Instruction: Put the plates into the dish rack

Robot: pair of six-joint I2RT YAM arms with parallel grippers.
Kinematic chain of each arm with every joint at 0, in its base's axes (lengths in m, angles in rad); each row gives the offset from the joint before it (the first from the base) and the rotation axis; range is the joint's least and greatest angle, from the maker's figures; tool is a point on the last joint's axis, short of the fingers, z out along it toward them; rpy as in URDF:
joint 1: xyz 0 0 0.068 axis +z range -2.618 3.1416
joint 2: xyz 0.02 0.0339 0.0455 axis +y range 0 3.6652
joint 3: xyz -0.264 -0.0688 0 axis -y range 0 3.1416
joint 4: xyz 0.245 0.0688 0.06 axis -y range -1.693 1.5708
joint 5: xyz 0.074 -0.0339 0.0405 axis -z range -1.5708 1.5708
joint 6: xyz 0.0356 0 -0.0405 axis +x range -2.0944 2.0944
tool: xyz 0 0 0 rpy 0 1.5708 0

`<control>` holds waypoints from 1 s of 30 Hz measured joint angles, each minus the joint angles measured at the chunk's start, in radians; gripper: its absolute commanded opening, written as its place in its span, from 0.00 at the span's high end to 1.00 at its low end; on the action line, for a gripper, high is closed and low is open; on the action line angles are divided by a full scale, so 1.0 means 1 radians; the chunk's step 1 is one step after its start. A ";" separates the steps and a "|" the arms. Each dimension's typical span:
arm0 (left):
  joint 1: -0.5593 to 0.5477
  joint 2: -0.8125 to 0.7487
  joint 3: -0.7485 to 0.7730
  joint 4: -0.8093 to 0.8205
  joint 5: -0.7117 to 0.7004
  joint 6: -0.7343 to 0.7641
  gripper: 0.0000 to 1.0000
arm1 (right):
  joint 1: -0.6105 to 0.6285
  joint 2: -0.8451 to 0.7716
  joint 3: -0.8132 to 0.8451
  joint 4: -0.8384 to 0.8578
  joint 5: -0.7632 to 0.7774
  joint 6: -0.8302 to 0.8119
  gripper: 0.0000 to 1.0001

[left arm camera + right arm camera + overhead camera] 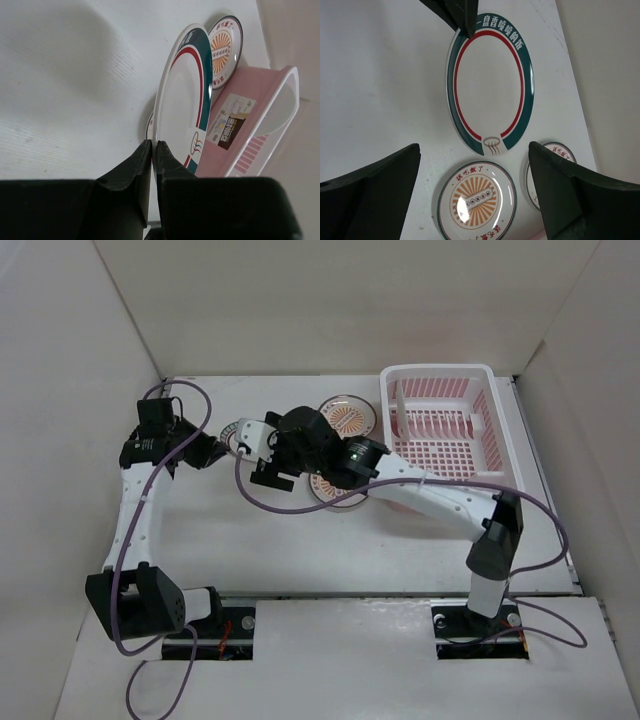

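The task looks barely begun. In the overhead view the dish rack (437, 368) sits at the upper right of the counter (300, 550). Its slots seem bare, apart from one thin white upright piece at its left end, and I cannot tell whether that is a plate. The left gripper (154, 150) is pinching the rim of the green-rimmed plate (180, 105) and holds it tilted up near the frame's centre left. The right gripper (472, 165) faces that plate with its fingers spread wide and nothing between them, probably ready to take it over. An orange sunburst plate (345, 418) lies flat just left of the rack. Another plate (325, 490) lies partly under the right arm, so several plates remain unloaded.
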 measured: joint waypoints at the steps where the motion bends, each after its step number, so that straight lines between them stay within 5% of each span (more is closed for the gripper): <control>1: 0.000 -0.001 0.000 -0.003 0.011 -0.003 1.00 | 0.000 0.019 0.006 0.000 0.007 -0.006 0.07; 6: 0.000 0.000 0.020 -0.032 0.049 -0.012 1.00 | 0.002 0.094 0.012 0.001 0.043 -0.026 0.07; 12: -0.007 -0.002 0.071 -0.040 0.080 -0.023 1.00 | 0.002 0.135 0.017 0.031 0.122 -0.033 0.18; 18: -0.018 -0.005 0.076 -0.049 0.091 -0.031 1.00 | 0.002 0.161 0.037 0.080 0.182 -0.028 0.66; 20: -0.018 -0.005 0.076 -0.042 0.092 -0.040 1.00 | 0.003 0.166 0.037 0.092 0.195 -0.025 0.70; 25: -0.015 -0.014 0.079 -0.018 0.090 -0.055 1.00 | 0.023 0.173 0.037 0.093 0.198 -0.034 1.00; 30: -0.015 -0.016 0.079 -0.006 0.092 -0.055 1.00 | 0.023 0.173 0.037 0.101 0.198 -0.033 1.00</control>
